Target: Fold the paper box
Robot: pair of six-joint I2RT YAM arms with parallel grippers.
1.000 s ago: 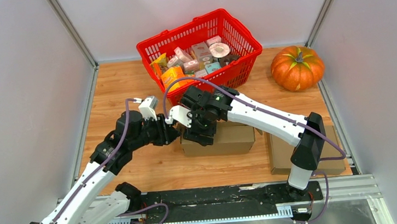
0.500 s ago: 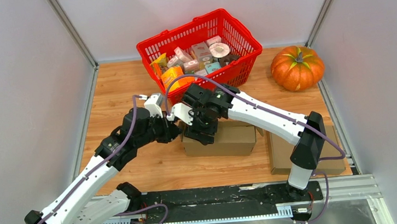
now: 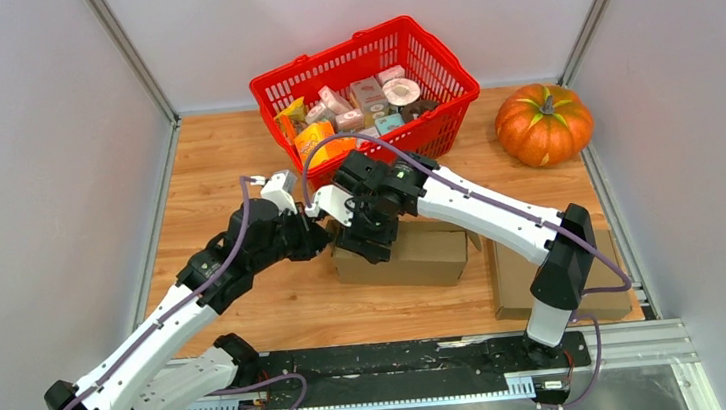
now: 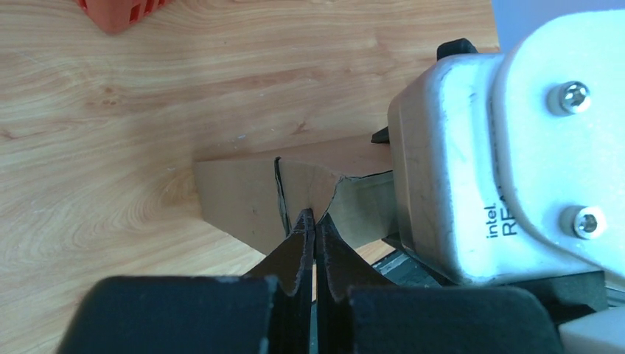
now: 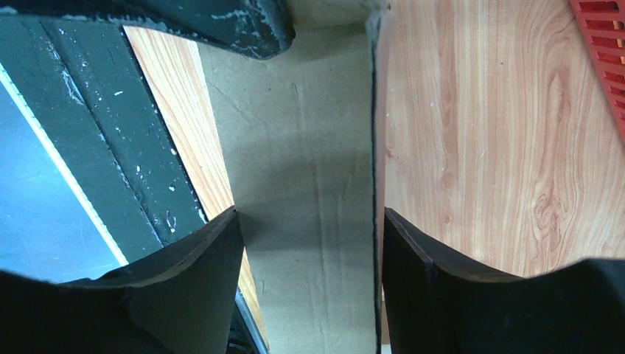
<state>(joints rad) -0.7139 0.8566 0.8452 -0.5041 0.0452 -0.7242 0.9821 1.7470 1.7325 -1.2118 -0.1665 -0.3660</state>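
The brown paper box [image 3: 414, 252] is held above the wooden table, its left end between my two grippers. My left gripper [image 3: 320, 237] is shut, and its fingertips [image 4: 304, 221] touch the box's curved end flap [image 4: 309, 184]. My right gripper [image 3: 367, 237] points down over the box's left end. It is open, with one finger [image 5: 191, 287] at the near edge and the other at the far edge of the top panel [image 5: 309, 184]. These fingers hold the cardboard.
A second cardboard box [image 3: 517, 276] lies at the right front under the right arm. A red basket [image 3: 430, 53] full of small packages stands just behind the held box. A pumpkin [image 3: 543, 123] sits at the back right. Grey walls close in both sides.
My left gripper has moved only slightly at the box's left end flap. The box's left end has shifted slightly. My right gripper has hardly moved.
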